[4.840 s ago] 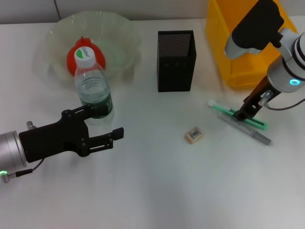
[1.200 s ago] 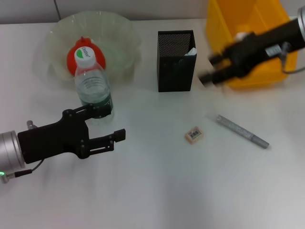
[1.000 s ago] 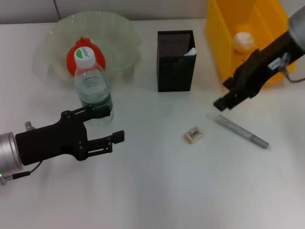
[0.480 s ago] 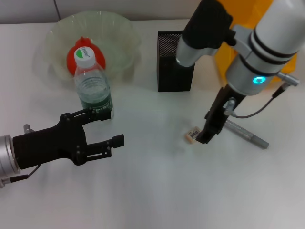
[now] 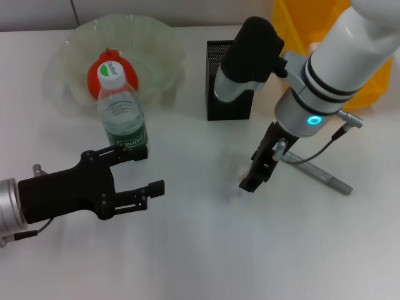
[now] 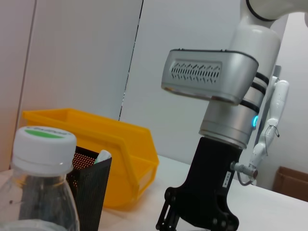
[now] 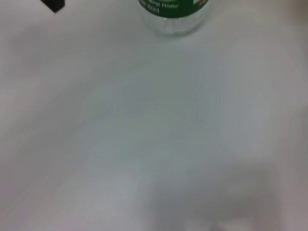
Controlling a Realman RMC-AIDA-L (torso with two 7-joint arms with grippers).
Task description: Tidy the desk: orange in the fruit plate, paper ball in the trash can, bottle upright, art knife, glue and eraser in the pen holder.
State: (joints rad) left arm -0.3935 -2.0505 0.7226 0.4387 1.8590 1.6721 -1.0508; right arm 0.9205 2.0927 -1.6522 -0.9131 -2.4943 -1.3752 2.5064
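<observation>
White-sleeved right arm tilts steeply down, right gripper [image 5: 249, 181] low at the desk beside the art knife [image 5: 317, 175] (fingers part open). Left gripper [image 5: 145, 172] rests spread open near the upright bottle [image 5: 122, 112].

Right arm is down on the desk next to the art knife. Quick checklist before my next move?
1. Eraser under right gripper: cannot tell, hidden.
2. Art knife clear of that gripper: ok, lying apart.
3. Pen holder upright: ok.
4. Bottle upright: ok.
5. Orange in fruit plate: ok.
6. Left gripper out of the way: ok, open near the bottle.
</observation>
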